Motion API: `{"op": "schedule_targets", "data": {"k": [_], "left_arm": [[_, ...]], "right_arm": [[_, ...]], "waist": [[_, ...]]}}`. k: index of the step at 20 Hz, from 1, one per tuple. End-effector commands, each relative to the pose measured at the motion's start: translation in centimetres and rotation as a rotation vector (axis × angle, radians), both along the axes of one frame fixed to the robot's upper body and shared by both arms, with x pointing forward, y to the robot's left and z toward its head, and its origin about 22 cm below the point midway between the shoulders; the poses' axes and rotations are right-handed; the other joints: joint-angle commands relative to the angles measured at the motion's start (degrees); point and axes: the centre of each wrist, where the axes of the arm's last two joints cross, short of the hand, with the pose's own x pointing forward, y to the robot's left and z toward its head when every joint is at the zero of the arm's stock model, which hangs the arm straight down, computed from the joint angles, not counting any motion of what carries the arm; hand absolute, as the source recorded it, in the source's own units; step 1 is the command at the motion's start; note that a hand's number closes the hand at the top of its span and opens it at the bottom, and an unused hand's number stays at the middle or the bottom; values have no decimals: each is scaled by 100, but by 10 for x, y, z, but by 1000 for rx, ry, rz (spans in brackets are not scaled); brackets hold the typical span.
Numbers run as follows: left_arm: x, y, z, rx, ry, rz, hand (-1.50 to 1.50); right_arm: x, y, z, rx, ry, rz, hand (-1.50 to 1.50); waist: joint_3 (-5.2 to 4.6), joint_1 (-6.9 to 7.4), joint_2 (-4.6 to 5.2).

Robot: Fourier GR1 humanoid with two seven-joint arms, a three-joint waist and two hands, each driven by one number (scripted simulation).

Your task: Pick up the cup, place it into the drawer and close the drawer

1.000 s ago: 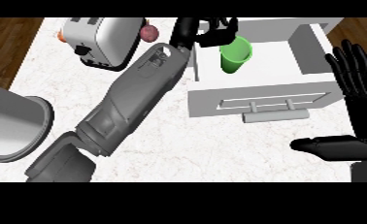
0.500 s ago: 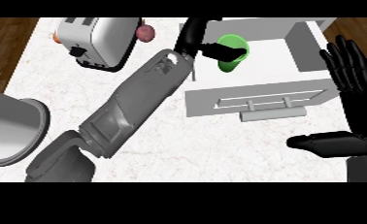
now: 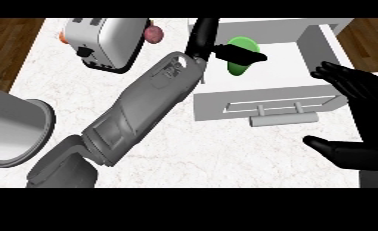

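The green cup (image 3: 238,64) stands inside the open white drawer (image 3: 299,77), near its left wall. My left hand (image 3: 204,36) reaches in from the lower left on a long grey forearm and is open beside the cup, with its thumb lying across the cup's top. Only a band of the cup's body is hidden by that hand. The drawer's front panel with its bar handle (image 3: 284,120) faces me. My right hand (image 3: 356,91) shows at the right edge, open with fingers spread, beside the drawer's right front corner and touching nothing.
A silver toaster (image 3: 103,40) stands at the back left with a reddish round thing (image 3: 153,34) beside it. A large grey pot (image 3: 18,130) sits at the left edge. Wooden floor shows past the counter's far corners.
The left hand has turned a little without the cup, which has stayed in place in the drawer, now with the thumb across it. The right hand has drifted slightly left.
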Motion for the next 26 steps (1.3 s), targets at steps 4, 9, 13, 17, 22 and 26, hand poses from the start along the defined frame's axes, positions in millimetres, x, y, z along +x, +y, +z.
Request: {"op": "schedule_targets", "data": {"k": [4,9,13,17,22,26], "left_arm": [[2,0,11,-107,-17,1,-150],[10,17,55,-155,10,9,-150],[4,35,37,-175,11,46,-150],[7,90,19,-180,29,60,-150],[-16,112,22,-229,22,65,-150],[-14,157,42,-242,43,79,-150]], "right_arm": [[-13,-9,20,-224,-31,64,150],[-31,-17,20,-334,21,49,150],[-35,0,23,-447,16,-19,150],[-29,13,6,-515,28,-55,150],[3,33,-4,-585,29,-110,150],[6,38,-24,-726,-9,-97,150]], "waist": [[-5,219,-43],[-7,410,-119],[-8,465,-122],[-8,518,-100],[-5,623,-104],[-3,572,-97]]}}
